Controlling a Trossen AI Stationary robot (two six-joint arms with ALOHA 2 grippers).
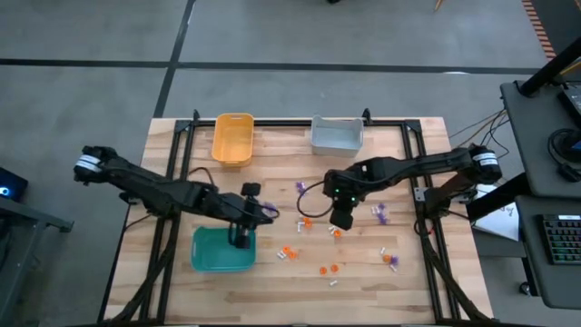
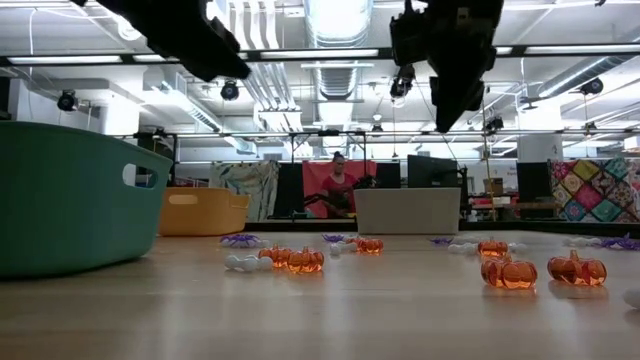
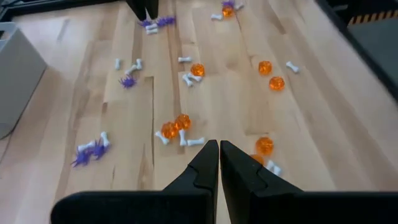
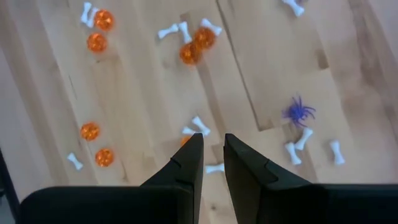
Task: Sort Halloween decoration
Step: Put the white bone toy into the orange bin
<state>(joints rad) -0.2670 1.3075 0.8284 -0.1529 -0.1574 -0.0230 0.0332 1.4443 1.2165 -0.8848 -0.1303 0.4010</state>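
**Trinkets scattered on the table, both grippers above the wood**

Wooden table with a black frame; behind it a room where a person sits at a desk.

Left arm reaches in from the left edge. Left gripper hangs over the right rim of the teal bin, which sits at the near-left of the table. Its fingers are pressed together, nothing between them.

Right arm reaches in from the right edge. Right gripper hangs over mid-table, above the scatter. Jaws stand narrow, a slim gap between the fingers; nothing seen held in it. An orange piece and a white piece lie on the wood just past the tips.

Orange-yellow bin at the far edge, left of centre. Grey bin at the far edge, right of centre.

Halloween decoration, all loose on the wood between the two grippers and to the right of them, none seen in a bin:
- orange pumpkins, roundish, in pairs and singles; one pair sits near the teal bin's right side.
- purple spiders, spiky, few, spread apart.
- white bones, smallest, lying among the others, some touching the pumpkins.
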